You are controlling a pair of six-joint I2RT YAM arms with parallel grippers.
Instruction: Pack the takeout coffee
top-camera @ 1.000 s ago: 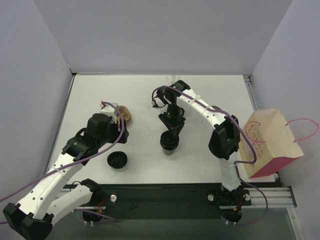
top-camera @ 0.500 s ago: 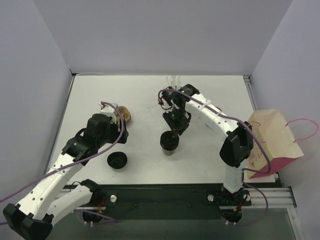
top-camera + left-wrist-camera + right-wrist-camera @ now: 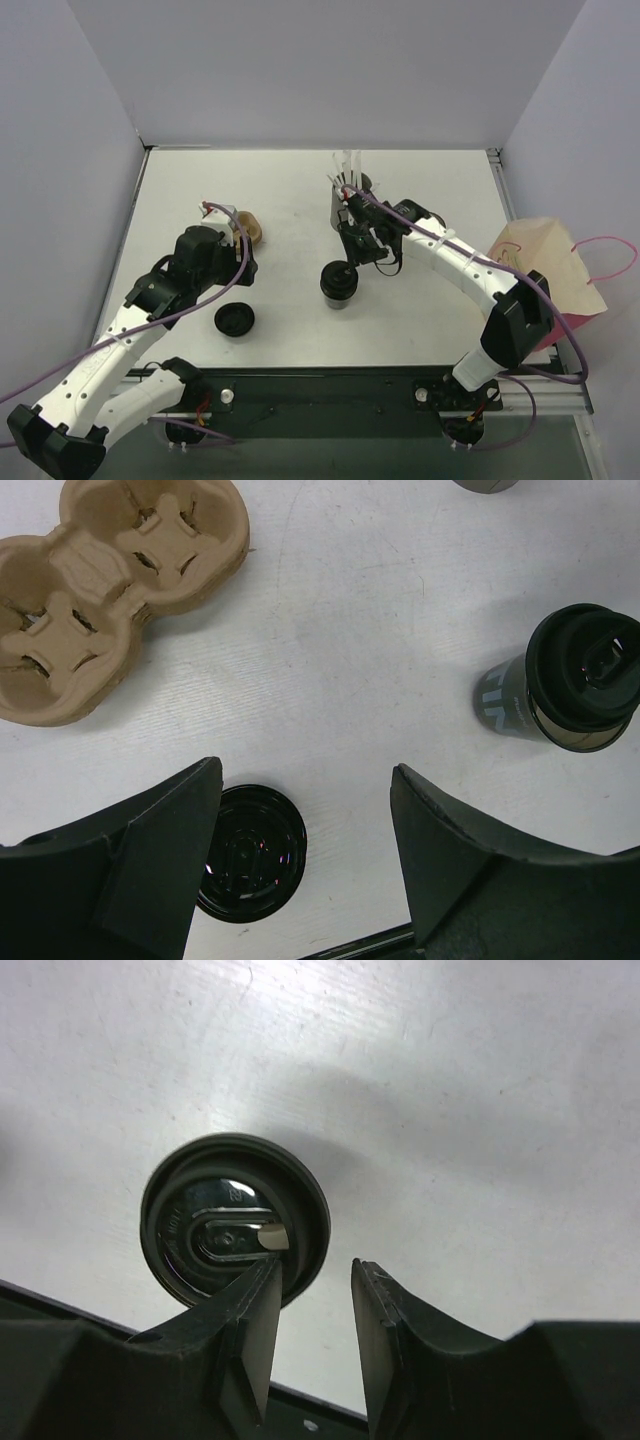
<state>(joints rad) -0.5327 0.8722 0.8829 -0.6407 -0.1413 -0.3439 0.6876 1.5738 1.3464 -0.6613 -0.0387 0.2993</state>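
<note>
The takeout coffee [image 3: 338, 284] is a short dark cup with a black lid on it, standing upright mid-table. In the right wrist view the cup [image 3: 235, 1222] shows a small pale piece at the lid's opening. My right gripper [image 3: 358, 258] hovers just behind and to the right of the cup; in its own view the right gripper [image 3: 315, 1280] is open with nothing between the fingers, and its left finger overlaps the cup's rim. My left gripper [image 3: 305, 780] is open wide and empty above the table, with the cup [image 3: 565, 685] off to its right.
A loose flat black lid [image 3: 234, 320] lies near the left gripper, lid [image 3: 250, 852]. A brown pulp cup carrier [image 3: 250, 228] sits behind it, carrier [image 3: 110, 590]. A grey holder of white straws [image 3: 345, 195] stands behind the cup. A paper bag [image 3: 545, 285] lies at the right edge.
My right gripper has drawn back to the right, off the cup's top, and its jaws have spread. The straw holder now shows behind it. The left arm has not moved.
</note>
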